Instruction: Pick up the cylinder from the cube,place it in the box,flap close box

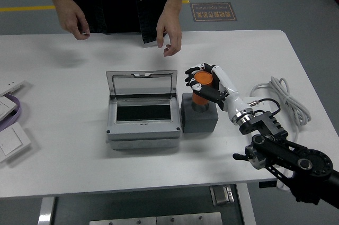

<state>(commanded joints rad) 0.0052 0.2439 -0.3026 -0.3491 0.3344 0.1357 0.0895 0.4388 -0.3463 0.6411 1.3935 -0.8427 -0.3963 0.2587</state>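
The right hand (pixel 207 83) comes in from the picture's five o'clock corner, its black forearm angled up toward eleven o'clock and ending in a white wrist section. Its fingers (pixel 194 71) are curled around the orange cylinder (pixel 202 87), wrapping the top and the side. The cylinder stands roughly upright over the grey cube (pixel 199 119); whether its base rests on the cube's top or is just clear of it cannot be told. The cube sits at three o'clock of the grey box (pixel 143 114), just beside its wall. The box's lid (pixel 141 83) stands open at its twelve o'clock edge. At the far side a person's hands (pixel 169 37) hover over the white table (pixel 63 167), touching nothing. A white cable (pixel 288 100) lies coiled at three o'clock.
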